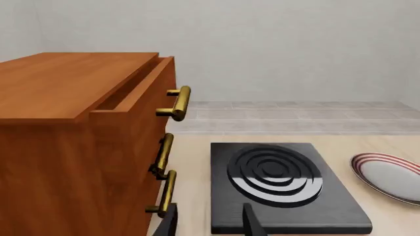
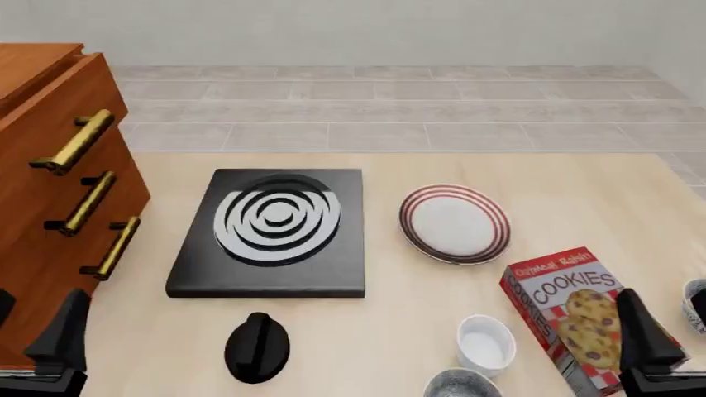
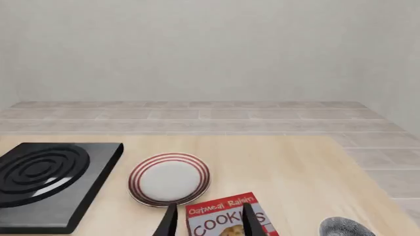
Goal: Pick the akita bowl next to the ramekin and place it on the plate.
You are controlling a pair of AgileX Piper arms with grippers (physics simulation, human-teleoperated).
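The akita bowl (image 2: pixel 464 385) next to the ramekin (image 2: pixel 487 341) sits at the near edge of the table (image 2: pixel 574 198) in the front view, just beside the ramekin on its near-left side and partly cut off by the frame, its speckled grey inside showing. The ramekin itself stands nearer than the plate (image 2: pixel 455 223), with bare table between them. Just to the right of the ramekin lies a red cookies box (image 2: pixel 574 314), flat on the table and angled, its far corner near the plate's near-right rim. A second akita bowl (image 2: pixel 696 304) shows at the right edge of the frame, beyond the cookies box from the ramekin; the right wrist view catches its grey speckled curve (image 3: pixel 345 228) too.

Left of the plate is the black square stove (image 2: pixel 270 233) with white rings, and nearer than the stove, well left of the ramekin, a black rounded object with a ridge across its top (image 2: pixel 257 347). A wooden cabinet (image 2: pixel 45 207) with brass handles stands left of the stove.

The left gripper (image 1: pixel 208 223) hangs low beside the cabinet, far left of the ramekin, its fingers spread apart around nothing. The right gripper (image 3: pixel 208 221) is to the right of the ramekin, above the cookies box, fingers likewise spread and empty. The cookies box lies between the right gripper and the ramekin with its bowl.
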